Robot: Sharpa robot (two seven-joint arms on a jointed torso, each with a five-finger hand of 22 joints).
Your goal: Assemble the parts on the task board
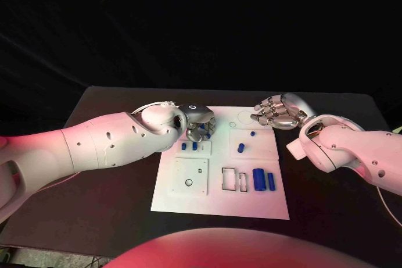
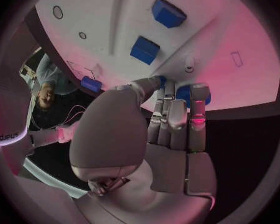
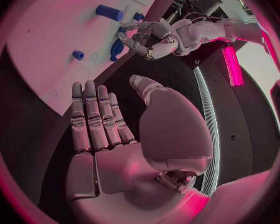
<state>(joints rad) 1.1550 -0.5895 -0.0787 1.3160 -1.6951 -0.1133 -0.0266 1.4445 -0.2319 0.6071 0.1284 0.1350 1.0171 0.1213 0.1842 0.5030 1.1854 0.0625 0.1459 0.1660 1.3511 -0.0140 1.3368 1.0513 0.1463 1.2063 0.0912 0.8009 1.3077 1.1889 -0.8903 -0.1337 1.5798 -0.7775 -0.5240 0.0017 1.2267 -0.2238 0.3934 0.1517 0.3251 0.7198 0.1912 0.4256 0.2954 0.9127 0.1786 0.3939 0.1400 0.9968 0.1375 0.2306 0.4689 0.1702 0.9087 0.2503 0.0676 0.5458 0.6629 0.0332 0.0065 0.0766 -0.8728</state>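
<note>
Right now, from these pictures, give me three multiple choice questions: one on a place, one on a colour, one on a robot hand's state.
1. Where is the left robot hand? A) over the task board's far left part B) off the table C) at the board's near right corner
2. What colour are the parts? A) grey B) blue C) yellow
3. How is the right robot hand? A) holding a part B) flat on the board's middle C) fingers apart, holding nothing
Answers: 1 A, the head view shows it there; 2 B, every piece is blue; 3 C, its wrist view shows spread, bare fingers.
</note>
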